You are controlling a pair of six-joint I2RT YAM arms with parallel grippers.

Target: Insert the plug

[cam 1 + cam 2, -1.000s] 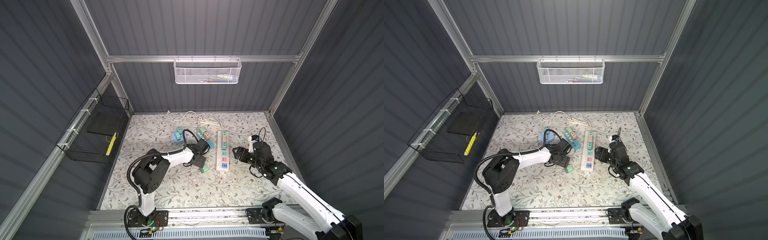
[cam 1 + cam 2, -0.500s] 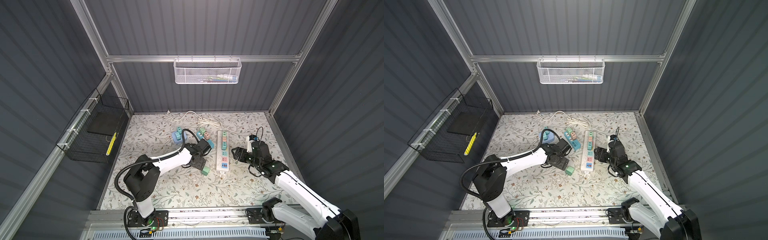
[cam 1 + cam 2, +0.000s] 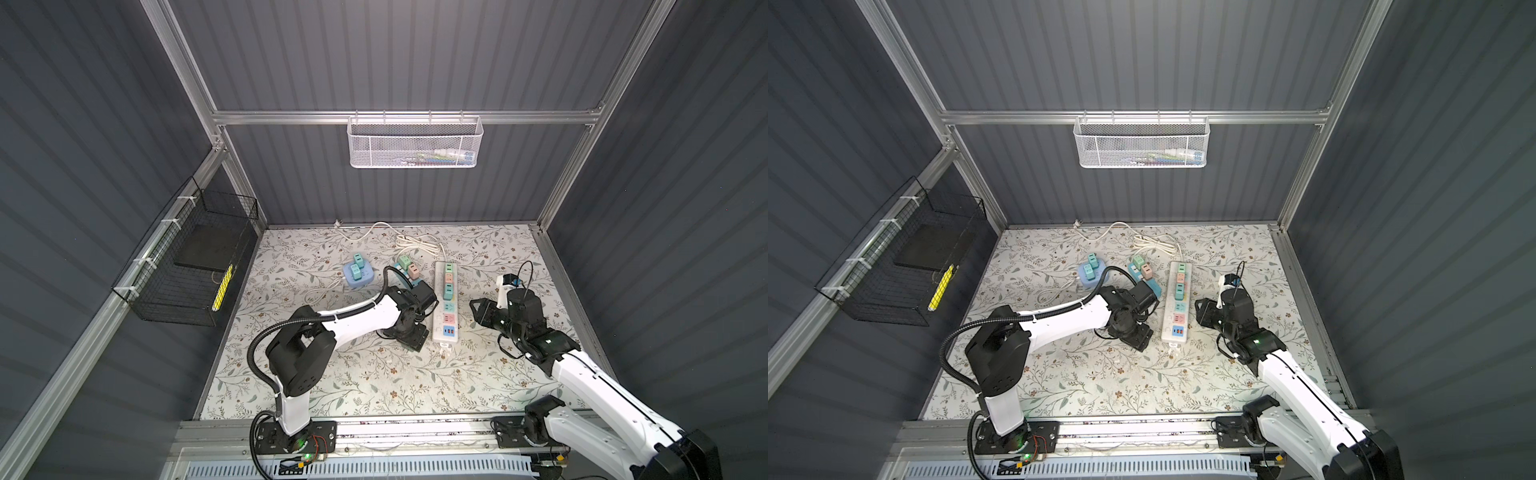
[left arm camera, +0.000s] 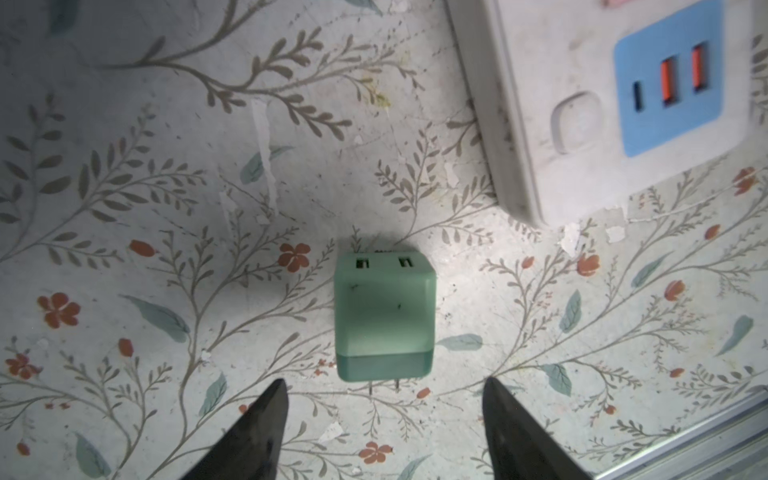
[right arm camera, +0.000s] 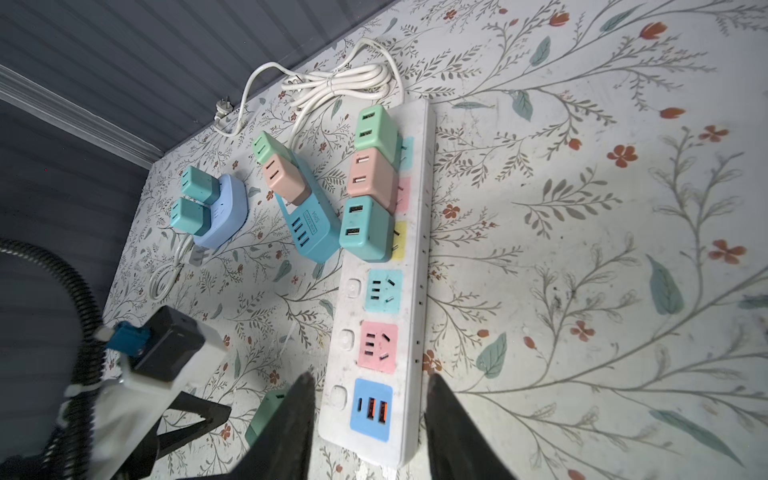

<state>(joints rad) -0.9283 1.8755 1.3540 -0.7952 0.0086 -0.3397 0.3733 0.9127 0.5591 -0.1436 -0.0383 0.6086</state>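
The floral mat (image 3: 374, 374) covered the whole floor, and the white power strip (image 3: 435, 316) lay on it lengthwise between the two arms. The cord end of the strip pointed toward the back wall and its blue USB panel toward the robot. Three chargers, green, pink and teal, sat in the sockets nearest the cord end of the strip. The blue and pink sockets between them and the USB panel stood free.

The right gripper (image 5: 369, 375) hung over the mat to the right of the power strip, clear of it. Its pads did not press the casing, though the wrist view showed the strip's USB end between the fingers.

The left gripper (image 4: 384, 380) hung low over the mat just beside the same end of the strip, on the left arm's side. It was released, its two fingers spread wider than the plug and gripping nothing.

Farther along the strip on that side stood a blue socket block (image 5: 316, 224) carrying a green and a pink charger. Beyond it, well apart from the strip, was a rounded pale-blue hub (image 5: 226, 208) with two teal chargers.

The green plug (image 4: 384, 307) lay on its side on the mat, near the USB corner of the strip but not touching it. Its prongs pointed toward the left gripper's fingertips (image 4: 274, 399) and its two USB ports faced away.
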